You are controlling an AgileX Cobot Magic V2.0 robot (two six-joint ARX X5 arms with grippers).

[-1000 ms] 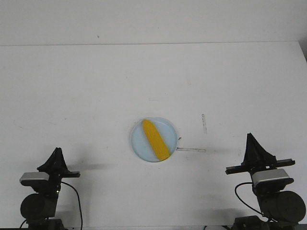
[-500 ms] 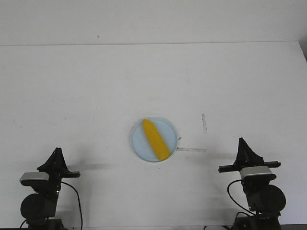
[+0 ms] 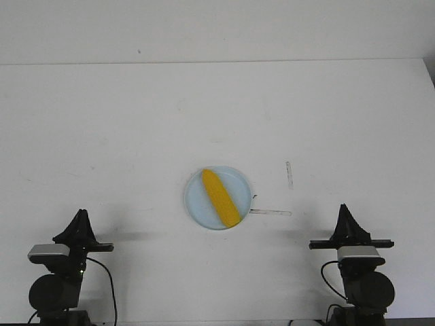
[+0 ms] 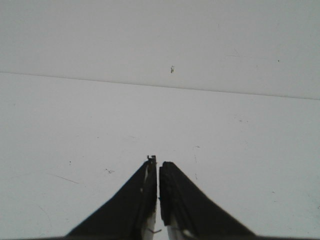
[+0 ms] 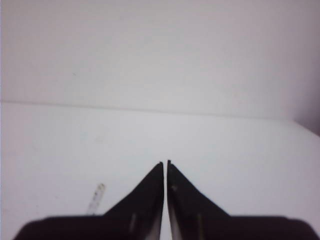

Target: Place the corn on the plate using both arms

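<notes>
The corn (image 3: 220, 197) is lying across the plate (image 3: 197, 204); both tools (image 3: 81, 219) (image 3: 344, 214) are clenched, empty, well apart. Rolling off is judged the only risk, if the surface (image 3: 136, 136) is bumped.

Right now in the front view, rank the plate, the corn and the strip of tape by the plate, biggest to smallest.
1. Plate
2. Corn, nearly as long as the plate is wide
3. Tape strip, shortest and thinnest

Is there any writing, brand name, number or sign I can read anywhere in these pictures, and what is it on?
None can be read.
The corn and the plate carry no writing.
The table shows only faint scuffs and two pale strips, no letters.
The left gripper and right gripper are plain black; no label shows in any view.
</notes>
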